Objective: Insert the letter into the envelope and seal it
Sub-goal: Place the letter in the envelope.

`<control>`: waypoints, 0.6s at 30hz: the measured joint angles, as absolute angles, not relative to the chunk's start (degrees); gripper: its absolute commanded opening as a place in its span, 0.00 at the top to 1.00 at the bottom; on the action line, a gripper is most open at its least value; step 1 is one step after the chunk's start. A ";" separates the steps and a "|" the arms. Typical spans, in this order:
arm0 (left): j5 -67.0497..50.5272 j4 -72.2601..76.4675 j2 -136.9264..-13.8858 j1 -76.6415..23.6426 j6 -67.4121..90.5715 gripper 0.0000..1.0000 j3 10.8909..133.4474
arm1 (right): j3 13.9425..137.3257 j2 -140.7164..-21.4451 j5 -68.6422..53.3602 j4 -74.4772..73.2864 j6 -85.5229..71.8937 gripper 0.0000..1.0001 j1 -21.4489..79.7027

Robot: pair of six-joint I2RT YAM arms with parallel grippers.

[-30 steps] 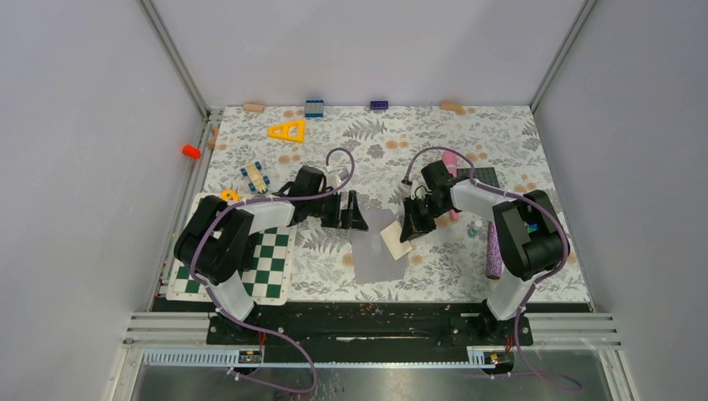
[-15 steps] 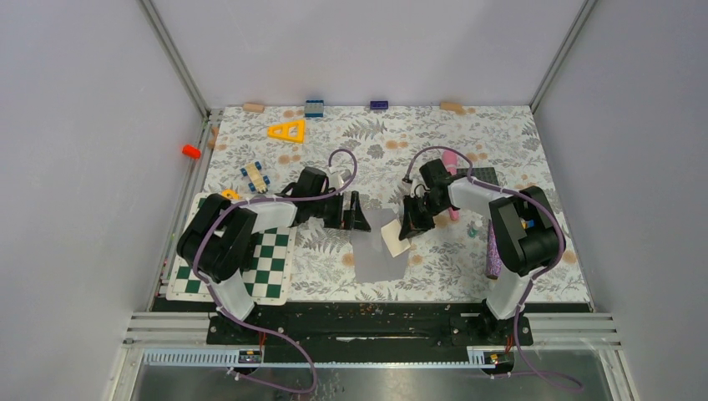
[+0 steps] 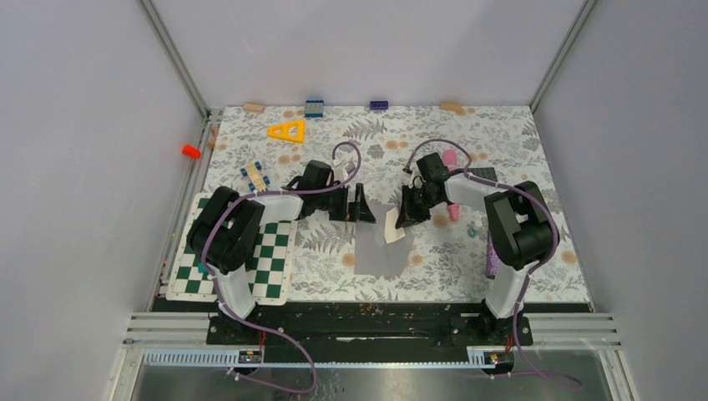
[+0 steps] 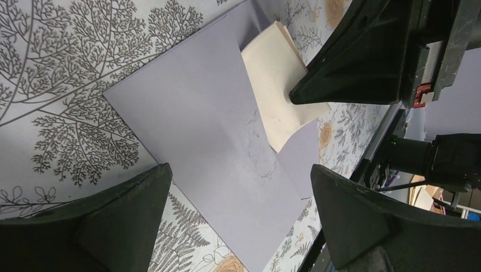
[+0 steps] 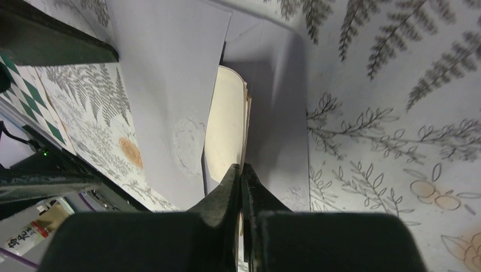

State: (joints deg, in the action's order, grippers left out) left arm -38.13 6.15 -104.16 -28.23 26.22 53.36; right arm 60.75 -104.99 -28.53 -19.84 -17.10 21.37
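I've shifted the letter (image 3: 392,227) up-left since before, right fingers (image 5: 230,187) pinching its edge, sheet partly tucked into the envelope (image 4: 198,124), left fingers (image 4: 130,198) spread wide over it

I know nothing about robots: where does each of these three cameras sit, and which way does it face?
Top camera: fixed high behind the robot, looking down on the fern-patterned table; left arm and right arm show whole.
Left wrist camera: on the left arm, looking down through the open left gripper at the flat grey paper envelope.
Right wrist camera: on the right arm, looking along the shut right gripper pinching the tan parchment letter.
Shared: both wrist views show envelope and letter.
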 measured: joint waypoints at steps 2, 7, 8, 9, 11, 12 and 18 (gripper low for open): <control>-37.69 6.22 -104.38 -27.99 26.65 0.01 53.65 | 61.56 -105.73 -27.77 -19.22 -17.80 1.00 21.34; -36.82 6.79 -104.38 -26.87 27.07 0.01 53.67 | 63.22 -106.89 -25.87 -17.67 -19.40 1.00 21.34; -36.69 6.90 -104.38 -26.44 27.07 0.01 53.67 | 63.55 -106.98 -25.50 -17.43 -19.66 1.00 21.34; -36.49 6.90 -104.38 -25.82 27.07 0.01 53.82 | 63.92 -107.04 -25.08 -17.26 -19.90 1.00 21.32; -35.99 6.55 -104.38 -25.04 27.05 0.01 54.35 | 64.86 -107.28 -24.56 -17.02 -20.47 1.00 21.30; -35.77 6.42 -104.38 -24.62 27.03 0.01 54.76 | 65.41 -107.48 -24.45 -16.78 -20.78 1.00 21.30; -36.27 5.91 -104.42 -23.83 26.81 0.01 56.51 | 66.17 -108.07 -23.42 -15.66 -21.34 1.00 21.28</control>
State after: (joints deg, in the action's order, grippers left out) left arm -36.27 5.91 -104.42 -23.83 26.81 56.51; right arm 66.17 -108.07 -23.42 -15.66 -21.34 21.28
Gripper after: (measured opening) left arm 0.989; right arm 0.020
